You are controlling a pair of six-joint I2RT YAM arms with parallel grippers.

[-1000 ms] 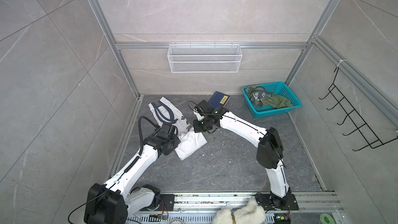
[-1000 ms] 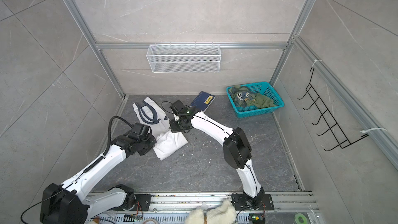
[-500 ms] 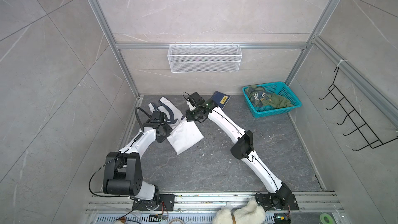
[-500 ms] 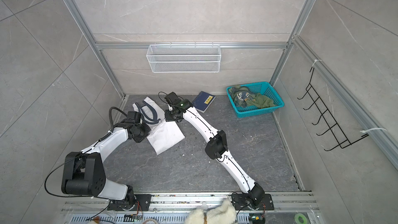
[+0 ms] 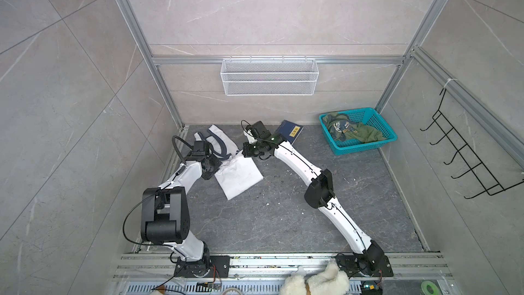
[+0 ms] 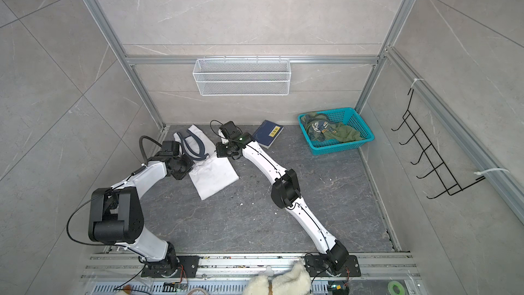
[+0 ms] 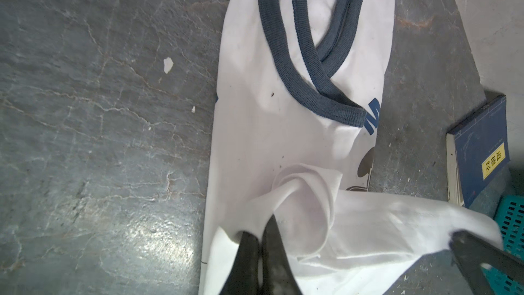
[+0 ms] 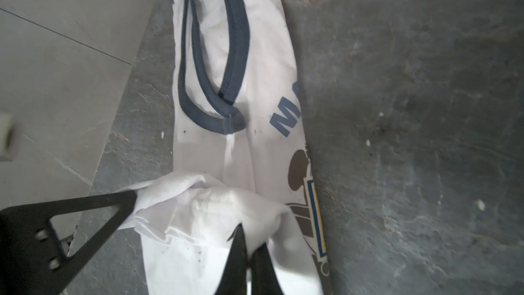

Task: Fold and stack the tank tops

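The white tank top (image 5: 241,174) (image 6: 217,175) with navy trim lies at the back left of the floor, its neckline toward the back wall. Its lower part is doubled over. My left gripper (image 7: 263,229) is shut on a bunched corner of its white hem, seen in both top views (image 5: 217,164) (image 6: 190,169). My right gripper (image 8: 249,239) is shut on the other hem corner, beside the badge print (image 8: 307,208), at the cloth's right edge (image 5: 244,151) (image 6: 220,151). The olive green tank top (image 5: 365,134) (image 6: 343,134) lies crumpled in the teal basket.
A navy book (image 5: 290,134) with a yellow label lies just behind the right arm. The teal basket (image 5: 365,148) stands at the back right. A white wire basket (image 5: 269,78) hangs on the back wall, a black hook rack (image 5: 467,160) on the right wall. A white plush thing (image 5: 320,282) sits at the front rail.
Both grippers have moved back and left toward the neckline, carrying the white top's hem with them, so its lower half now lies folded over.
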